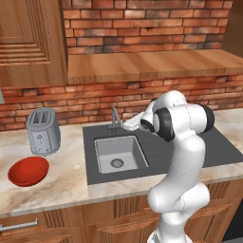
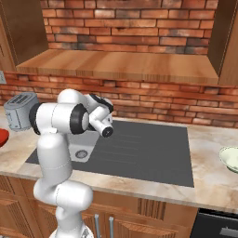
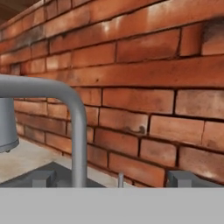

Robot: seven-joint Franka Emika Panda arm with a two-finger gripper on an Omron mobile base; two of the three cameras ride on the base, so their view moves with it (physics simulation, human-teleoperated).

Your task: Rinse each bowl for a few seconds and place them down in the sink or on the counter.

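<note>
At right edge, cream-green bowl (image 2: 230,159) cropped.

Glossy red bowl (image 1: 28,171), matt grey sink (image 1: 156,147), veined stone counter (image 1: 61,182)

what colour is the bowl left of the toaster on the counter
Glossy red; the wide shallow bowl shows best in the left base view.

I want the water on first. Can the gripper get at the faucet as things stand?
Probably yes. The gripper faces the brick wall with the faucet right in front of it in the hand view, nothing between them. The red bowl and toaster sit well off to the side.
</note>
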